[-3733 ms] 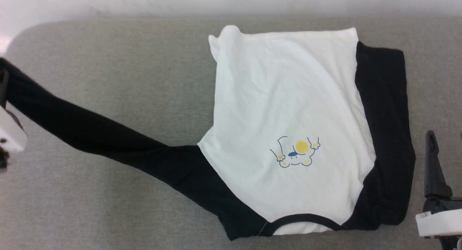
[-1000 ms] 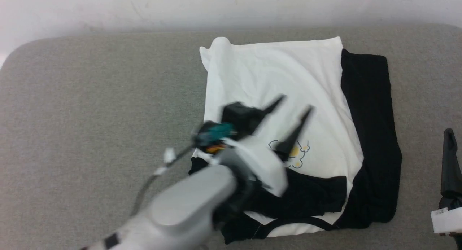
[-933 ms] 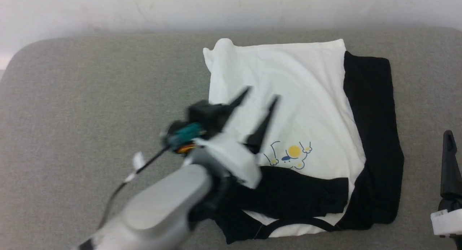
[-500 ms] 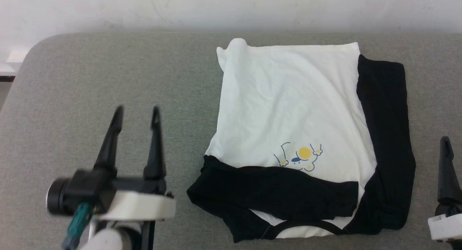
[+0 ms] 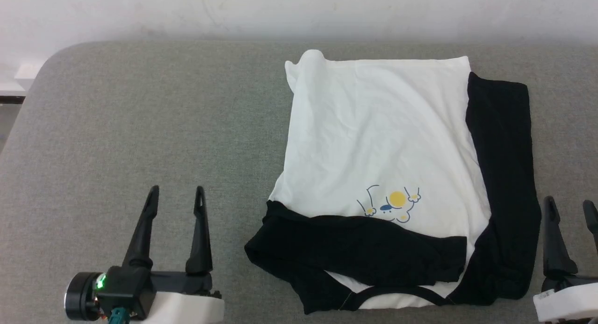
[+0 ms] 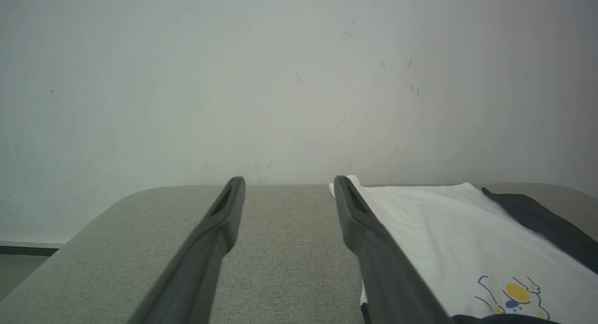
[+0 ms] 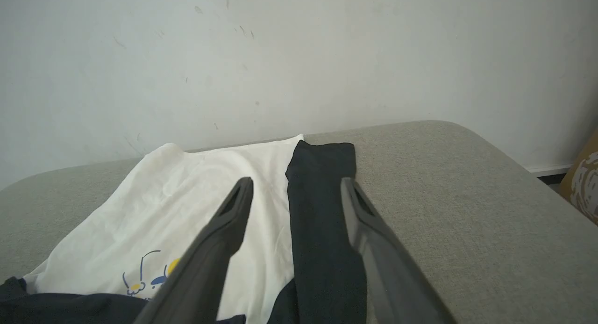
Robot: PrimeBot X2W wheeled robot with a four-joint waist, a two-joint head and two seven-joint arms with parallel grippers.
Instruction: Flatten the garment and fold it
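Note:
The garment point(image 5: 373, 137) lies on the grey table, collar toward me, white body up with its cartoon print point(image 5: 390, 205) showing. One black sleeve point(image 5: 359, 251) lies folded across the chest just below the print. The other black sleeve point(image 5: 504, 174) runs along the garment's right side. My left gripper point(image 5: 176, 190) stands open over bare table to the left of the garment, holding nothing. At the lower right, my right gripper point(image 5: 570, 203) is open and empty beside the right sleeve. The wrist views show the garment point(image 6: 444, 230) point(image 7: 187, 207) beyond each gripper point(image 6: 287, 181) point(image 7: 294, 183).
The grey padded table point(image 5: 140, 118) has a rounded far-left corner, and a pale wall point(image 5: 299, 10) runs behind it. Bare table surface stretches left of the garment. A brown patterned object point(image 7: 584, 179) sits past the table's right edge.
My left arm has drawn back from over the garment to the lower left, leaving the left sleeve folded across the chest. The head camera has shifted a little.

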